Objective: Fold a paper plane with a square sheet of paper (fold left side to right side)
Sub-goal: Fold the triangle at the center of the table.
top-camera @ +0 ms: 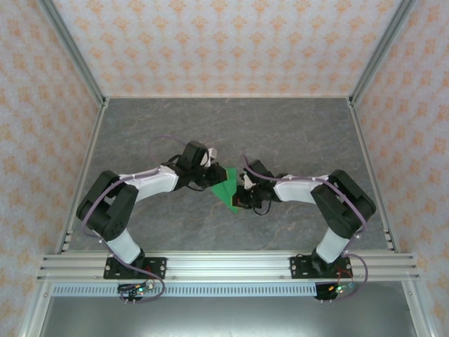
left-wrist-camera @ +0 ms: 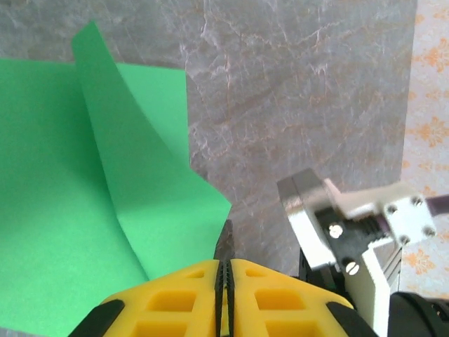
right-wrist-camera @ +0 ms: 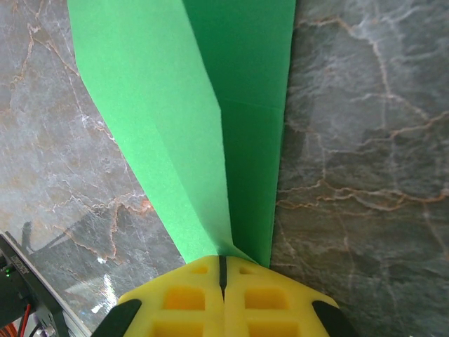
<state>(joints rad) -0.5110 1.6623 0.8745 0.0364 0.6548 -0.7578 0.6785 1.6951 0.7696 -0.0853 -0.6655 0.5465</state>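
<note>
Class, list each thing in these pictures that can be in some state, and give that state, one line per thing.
square sheet of paper: partly folded, one flap lifted off the table and curling.
left tool: almost shut, at the edge of the paper's lifted flap.
right tool: shut on the paper's narrow creased end.

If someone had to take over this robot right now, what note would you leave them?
Left gripper: fingers almost shut at the edge of the green sheet of paper; unclear whether it pinches it.
Right gripper: shut on the sheet's folded layers.
Paper: on the table, between both grippers, one flap lifted.
Done: some creases are in.
To do: press the fold flat and finish the plane.
</note>
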